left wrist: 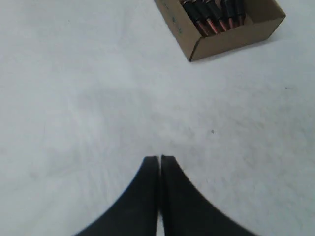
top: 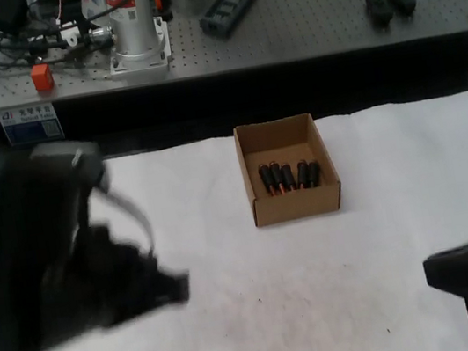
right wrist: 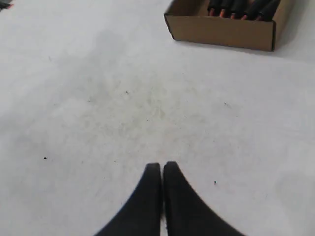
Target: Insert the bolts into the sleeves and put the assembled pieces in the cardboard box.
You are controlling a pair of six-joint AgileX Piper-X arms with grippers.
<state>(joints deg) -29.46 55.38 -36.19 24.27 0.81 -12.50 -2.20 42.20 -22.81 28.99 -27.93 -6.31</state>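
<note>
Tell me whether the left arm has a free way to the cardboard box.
Probably yes: only bare white cloth lies between the shut left gripper and the cardboard box, whose top is open.

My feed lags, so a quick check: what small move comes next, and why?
Probably park both arms: left claw and right claw are shut and empty above the white cloth, and the pieces I can see already lie in the cardboard box.

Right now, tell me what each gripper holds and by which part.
Nothing is held. The left gripper and the right gripper each have their fingers shut together, empty, above the white cloth. The assembled pieces lie in the cardboard box.
</note>
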